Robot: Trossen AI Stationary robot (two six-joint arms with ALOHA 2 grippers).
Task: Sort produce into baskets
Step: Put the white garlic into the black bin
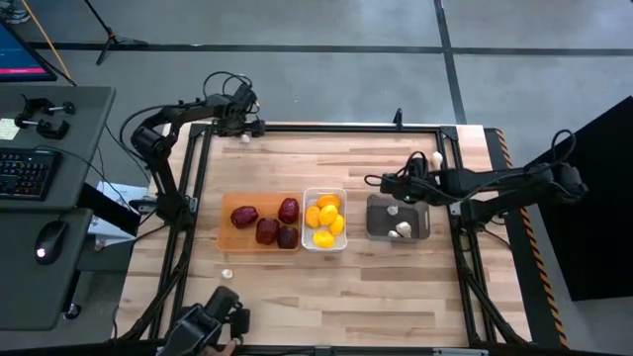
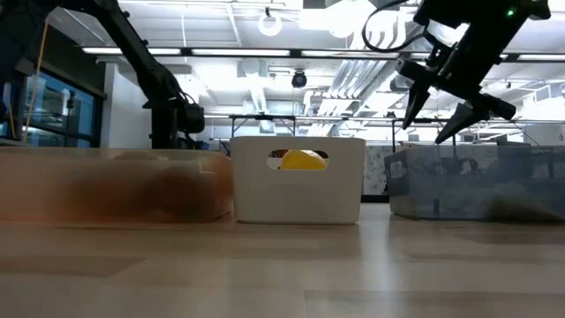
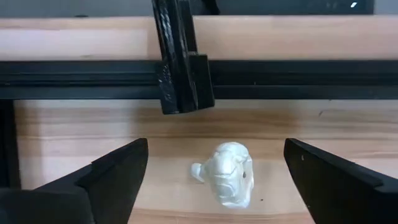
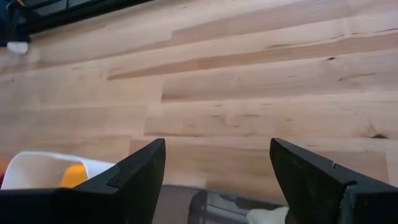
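Note:
Several dark red pieces (image 1: 265,225) lie in the orange tray (image 1: 228,206). Several yellow lemon-like pieces (image 1: 325,220) lie in the white bin (image 1: 324,194), (image 2: 298,190). Three white garlic bulbs (image 1: 400,225) lie in the dark grey bin (image 1: 379,225). A garlic bulb (image 3: 229,174) lies on the table at the far left (image 1: 243,137), between the open fingers of my left gripper (image 3: 214,180), untouched. My right gripper (image 1: 396,182), (image 2: 441,110) hangs open and empty above the grey bin's far edge. More bulbs lie at the far right (image 1: 435,158) and near left (image 1: 226,273).
A black frame rail (image 3: 199,78) runs along the table's far edge just beyond my left gripper. A desk with a keyboard (image 1: 25,173) and mouse stands left of the table. Bare wood shows between the bins and the near edge.

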